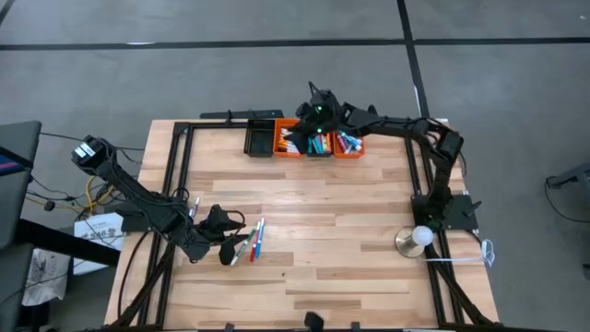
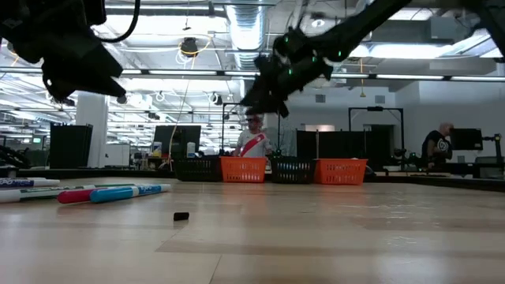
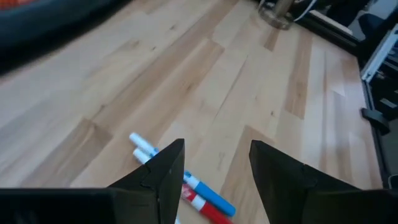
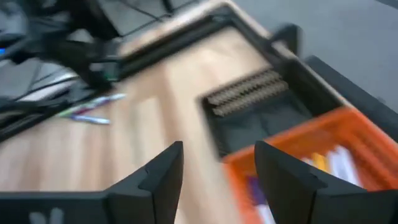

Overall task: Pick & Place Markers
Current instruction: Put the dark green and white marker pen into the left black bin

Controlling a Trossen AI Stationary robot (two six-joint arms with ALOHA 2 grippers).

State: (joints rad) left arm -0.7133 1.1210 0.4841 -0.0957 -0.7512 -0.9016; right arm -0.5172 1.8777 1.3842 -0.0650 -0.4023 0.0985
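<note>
Several markers [image 1: 253, 240] lie side by side on the wooden table near its left front; they show again as markers [image 2: 95, 192] in the low view. My left gripper [image 3: 214, 146] hovers open just above and beside them, with a blue and a red marker [image 3: 202, 194] under its fingers and nothing between them. More markers fill the orange and black bins [image 1: 313, 141] at the far edge. My right gripper [image 4: 217, 149] stands open in the air over those bins [image 4: 323, 155] and holds nothing.
An empty black bin [image 1: 260, 138] stands left of the filled ones. A round metal base with a white ball [image 1: 415, 240] sits by the right arm's foot. A small black piece [image 2: 181, 215] lies on the table. People stand in the room behind.
</note>
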